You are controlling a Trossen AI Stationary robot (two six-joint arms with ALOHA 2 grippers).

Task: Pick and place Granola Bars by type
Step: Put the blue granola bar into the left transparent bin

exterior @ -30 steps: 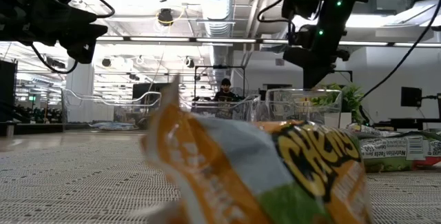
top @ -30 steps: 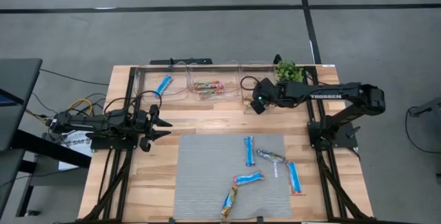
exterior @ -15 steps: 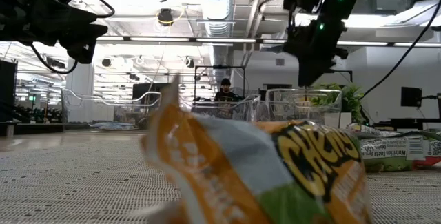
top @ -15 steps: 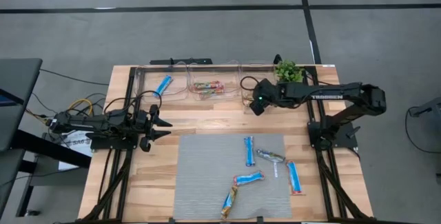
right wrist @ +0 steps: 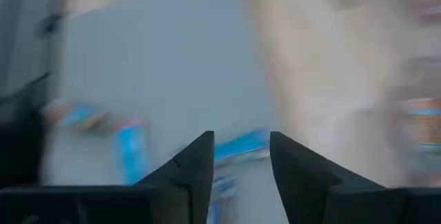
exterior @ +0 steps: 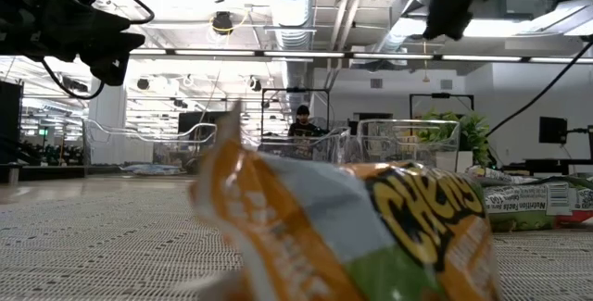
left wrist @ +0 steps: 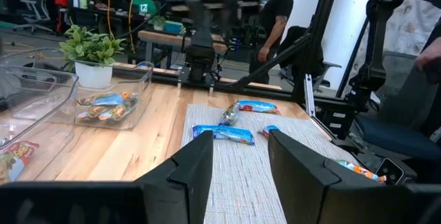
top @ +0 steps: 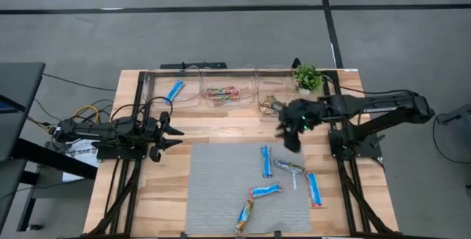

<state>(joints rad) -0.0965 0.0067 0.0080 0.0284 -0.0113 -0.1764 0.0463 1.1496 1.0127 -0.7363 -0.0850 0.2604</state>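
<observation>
From above, we saw a wooden table (top: 221,132) with a grey mat (top: 221,187) at its 6 o'clock side and three clear bins along its 12 o'clock edge. The left bin (top: 163,90) held one blue bar (top: 175,90), the middle bin (top: 221,92) red-and-green bars (top: 222,92), and the right bin (top: 274,95) silvery-green bars (top: 271,106). A small potted plant (top: 308,78) stood beside the right bin.

Our right gripper (top: 289,132) hung over the bare wood between the right bin and the mat, fingers spread and empty. Our left gripper (top: 168,131) waited at 9 o'clock, also released, holding nothing.

Five bars lay on the mat: a blue bar (top: 266,161) upright near the middle, a silvery-green bar (top: 288,168) just beside it, another blue one (top: 314,190) toward 4 o'clock, a blue bar (top: 265,190) lying aslant, and an orange-brown bar (top: 244,215) near the 6 o'clock edge.
</observation>
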